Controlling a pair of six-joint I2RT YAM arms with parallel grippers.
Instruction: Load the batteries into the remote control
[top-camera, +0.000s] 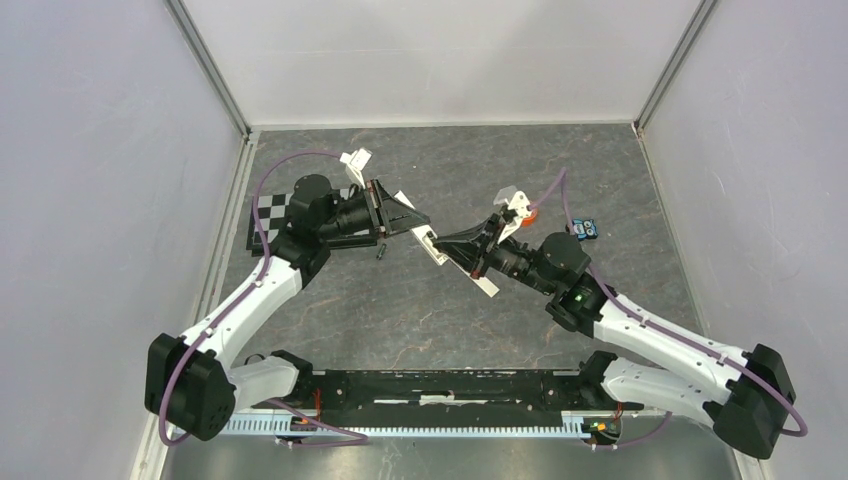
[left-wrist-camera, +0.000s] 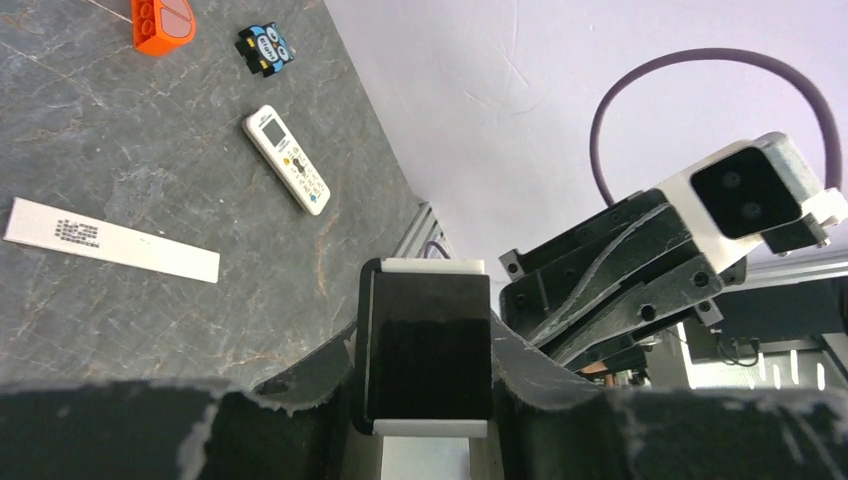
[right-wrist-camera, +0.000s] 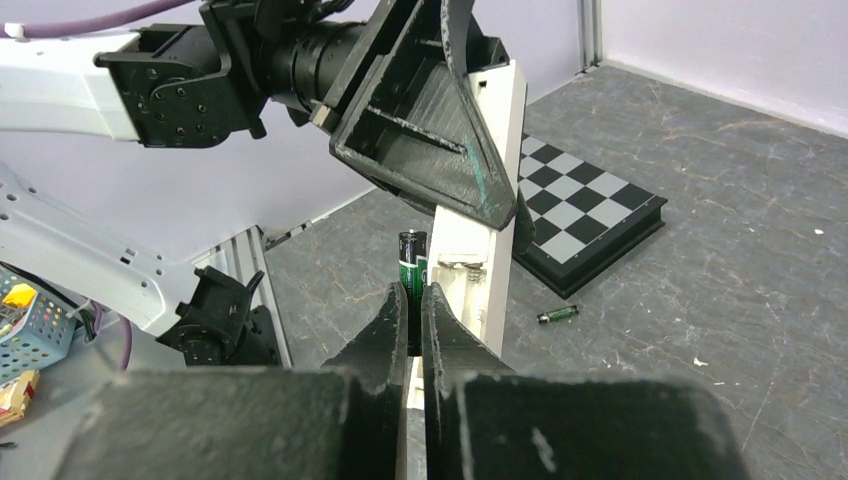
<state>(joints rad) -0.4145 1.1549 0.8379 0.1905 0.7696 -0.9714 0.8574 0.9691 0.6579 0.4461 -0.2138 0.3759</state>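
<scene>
My left gripper is shut on the remote control and holds it off the table. The remote's cream back faces my right wrist camera, showing an open battery recess with a spring. In the left wrist view the remote is seen end-on, as a dark face between my left fingers. My right gripper is shut on one dark, green-marked battery. That battery stands upright just left of the recess; whether it touches the remote I cannot tell. A second battery lies on the grey table.
A black-and-white checkerboard lies behind the left arm. On the table's right side lie a second white remote, an orange block, a small black-and-blue item and a white paper strip. White walls enclose the table.
</scene>
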